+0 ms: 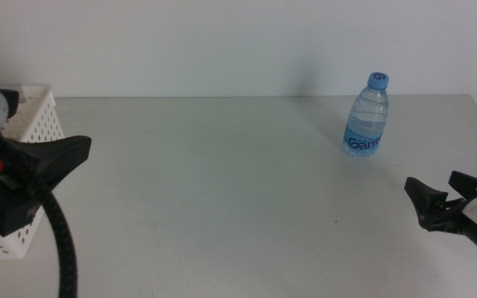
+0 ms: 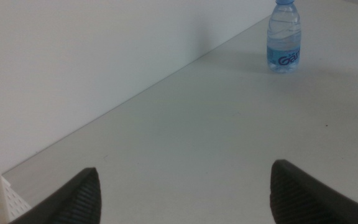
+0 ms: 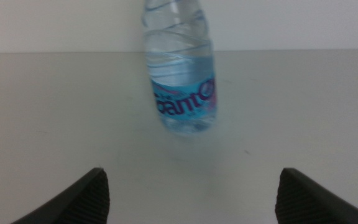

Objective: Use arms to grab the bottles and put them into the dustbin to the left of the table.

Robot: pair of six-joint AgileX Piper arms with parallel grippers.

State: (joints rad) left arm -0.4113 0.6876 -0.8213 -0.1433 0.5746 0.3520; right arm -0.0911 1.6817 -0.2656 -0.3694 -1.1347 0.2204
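Middle view: one water bottle [image 1: 368, 116] upright on table [image 1: 222, 190], unbinned. Right gripper [image 1: 439, 192] jaws apart, facing it; left gripper [image 2: 185, 190] spread empty by dustbin [image 1: 36, 116].

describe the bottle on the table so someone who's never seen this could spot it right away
On the light grey table, look toward the far right, near the white wall. There a small clear water bottle stands upright and alone, well away from the white perforated basket at the left edge. Its blue cap and blue label set it apart.
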